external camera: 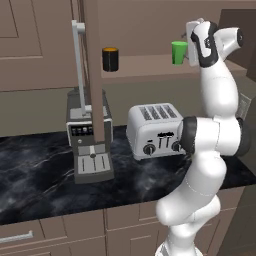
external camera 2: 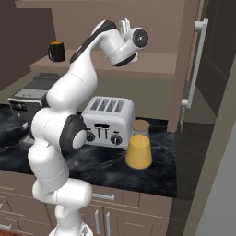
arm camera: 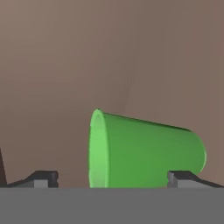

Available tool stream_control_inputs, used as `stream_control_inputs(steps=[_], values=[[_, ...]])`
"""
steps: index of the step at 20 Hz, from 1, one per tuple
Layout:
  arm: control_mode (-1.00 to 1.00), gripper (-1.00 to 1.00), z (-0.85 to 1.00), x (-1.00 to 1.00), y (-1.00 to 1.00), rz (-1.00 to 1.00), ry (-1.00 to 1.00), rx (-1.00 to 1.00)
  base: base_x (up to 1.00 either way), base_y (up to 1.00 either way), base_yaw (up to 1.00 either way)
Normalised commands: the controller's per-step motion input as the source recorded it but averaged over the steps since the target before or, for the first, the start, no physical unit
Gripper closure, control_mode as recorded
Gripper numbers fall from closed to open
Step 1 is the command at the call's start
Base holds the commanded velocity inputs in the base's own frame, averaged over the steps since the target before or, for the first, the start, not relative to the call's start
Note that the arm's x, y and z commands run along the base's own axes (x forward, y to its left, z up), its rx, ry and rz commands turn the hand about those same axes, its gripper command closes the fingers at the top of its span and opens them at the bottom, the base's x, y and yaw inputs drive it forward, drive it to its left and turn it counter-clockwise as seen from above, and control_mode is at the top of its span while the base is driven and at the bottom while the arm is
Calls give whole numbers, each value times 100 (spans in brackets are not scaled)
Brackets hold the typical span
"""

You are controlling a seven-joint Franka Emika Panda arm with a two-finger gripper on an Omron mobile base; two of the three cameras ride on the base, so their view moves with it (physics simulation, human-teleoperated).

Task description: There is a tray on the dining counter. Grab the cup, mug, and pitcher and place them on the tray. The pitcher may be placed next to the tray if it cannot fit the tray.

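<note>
My pincer [arm camera: 112,178] is raised to the high shelf [external camera: 150,62] and spread wide, holding nothing, with the green cup [arm camera: 144,151] standing between its two fingertips [arm camera: 41,178]. In the left base view the cup [external camera: 179,52] stands upright on that shelf, just beside my hand. The black mug [external camera: 110,59] stands farther left on the shelf; the pitcher [external camera 2: 138,151] waits below on the bench [external camera 2: 106,163], right of the toaster [external camera 2: 108,120]. Risk, as I judge it: closing off-centre could tip the light cup or push it toward the back wall.
</note>
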Motion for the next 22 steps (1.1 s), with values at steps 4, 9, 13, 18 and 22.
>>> stream_control_inputs(steps=[4, 9, 13, 18, 22], values=[[-100, -100, -8, 6, 0, 1, 1, 0, 0, 0, 0], [-100, -100, -10, 9, 0, 1, 0, 0, 0, 0, 0], [-100, -100, -9, 14, 0, 2, 0, 0, 0, 0, 0], [-100, -100, -4, 10, 0, 1, 2, 0, 0, 0, 0], [-100, -100, -3, 0, 0, 3, 5, 0, 0, 0, 0]])
